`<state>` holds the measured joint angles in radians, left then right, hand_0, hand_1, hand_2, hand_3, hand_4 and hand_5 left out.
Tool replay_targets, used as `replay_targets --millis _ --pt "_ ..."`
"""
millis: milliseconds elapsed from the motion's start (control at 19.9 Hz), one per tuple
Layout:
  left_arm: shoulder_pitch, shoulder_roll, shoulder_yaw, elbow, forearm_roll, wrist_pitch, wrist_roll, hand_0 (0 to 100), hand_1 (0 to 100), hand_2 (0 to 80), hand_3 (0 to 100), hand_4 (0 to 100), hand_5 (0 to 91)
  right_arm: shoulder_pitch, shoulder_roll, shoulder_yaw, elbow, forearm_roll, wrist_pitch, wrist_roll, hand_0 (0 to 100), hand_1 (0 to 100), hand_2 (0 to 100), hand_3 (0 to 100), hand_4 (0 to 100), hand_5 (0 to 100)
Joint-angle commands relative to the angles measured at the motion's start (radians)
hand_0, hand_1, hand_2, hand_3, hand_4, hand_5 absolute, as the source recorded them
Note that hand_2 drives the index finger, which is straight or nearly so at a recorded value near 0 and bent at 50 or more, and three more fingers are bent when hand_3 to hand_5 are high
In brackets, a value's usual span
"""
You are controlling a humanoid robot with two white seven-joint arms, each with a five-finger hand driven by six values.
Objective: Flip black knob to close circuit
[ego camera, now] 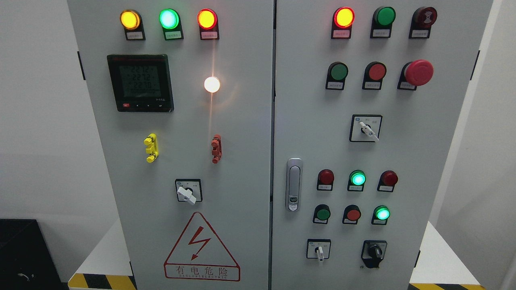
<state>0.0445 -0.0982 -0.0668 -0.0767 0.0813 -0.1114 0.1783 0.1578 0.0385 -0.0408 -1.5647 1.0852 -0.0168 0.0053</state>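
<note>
No robot hand or finger is showing in the head view, so the state of the fingers cannot be told. The black knob (374, 251) is sitting at the lower right of the right-hand door of the grey cabinet (242, 121), its pointer standing roughly upright, with nothing touching it.

Taking that black knob as the landmark: a white-handled selector switch (319, 250) is sitting just to its left at the same height. Above the knob two rows of round buttons are showing, and in them two green lamps (357, 178) are glowing, one in the upper row and one in the lower. Further above, a second white-handled switch (366, 129) is pointing down to the right. Higher still and to the right, a large red mushroom button (418, 73) is jutting out. Up and to the left of the knob, the silver door handle (294, 184) is standing by the seam between the doors. Well to the left, on the other door, a digital meter (140, 83) is showing lit figures, and a red triangular warning sign (201, 249) is lying level with the knob.
</note>
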Motion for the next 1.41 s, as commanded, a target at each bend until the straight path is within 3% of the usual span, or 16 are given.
replay_targets --millis 0,100,201,301,502,753,1004,1154,1355 --pt "0.0 0.0 -0.001 0.0 0.0 -0.001 -0.002 12 56 0.0 0 0 0.0 -0.017 0.024 -0.021 -0.175 0.068 0.003 -0.004 0 16 83 100 83 71" --pt "0.0 0.0 0.001 0.0 0.0 -0.001 -0.002 12 56 0.0 0 0 0.0 -0.02 0.031 -0.021 -0.187 0.1 0.005 -0.007 0 16 87 100 85 75" --pt "0.0 0.0 0.001 0.0 0.0 -0.001 -0.003 12 56 0.0 0 0 0.0 -0.033 0.037 -0.021 -0.202 0.127 0.014 -0.01 1 15 92 100 92 88" --pt "0.0 0.0 -0.001 0.0 0.0 -0.001 -0.003 12 56 0.0 0 0 0.0 -0.058 0.04 -0.019 -0.209 0.143 0.05 -0.01 1 13 95 100 97 94" --pt "0.0 0.0 -0.001 0.0 0.0 -0.001 -0.003 12 56 0.0 0 0 0.0 -0.095 0.041 -0.019 -0.209 0.176 0.098 -0.008 2 10 98 100 100 100" --pt "0.0 0.0 0.001 0.0 0.0 -0.001 -0.003 12 56 0.0 0 0 0.0 -0.113 0.04 -0.019 -0.21 0.182 0.103 -0.005 0 0 99 100 100 100" --pt "0.0 0.0 0.001 0.0 0.0 -0.001 -0.003 12 56 0.0 0 0 0.0 -0.15 0.04 -0.016 -0.21 0.185 0.116 0.002 0 0 99 100 100 100" --pt "0.0 0.0 0.001 0.0 0.0 -0.001 -0.002 12 56 0.0 0 0 0.0 -0.168 0.04 -0.019 -0.212 0.235 0.144 0.039 0 0 99 100 100 100" --pt "0.0 0.0 0.001 0.0 0.0 -0.001 -0.003 12 56 0.0 0 0 0.0 -0.184 0.037 -0.022 -0.21 0.242 0.158 0.048 0 0 100 100 100 100"
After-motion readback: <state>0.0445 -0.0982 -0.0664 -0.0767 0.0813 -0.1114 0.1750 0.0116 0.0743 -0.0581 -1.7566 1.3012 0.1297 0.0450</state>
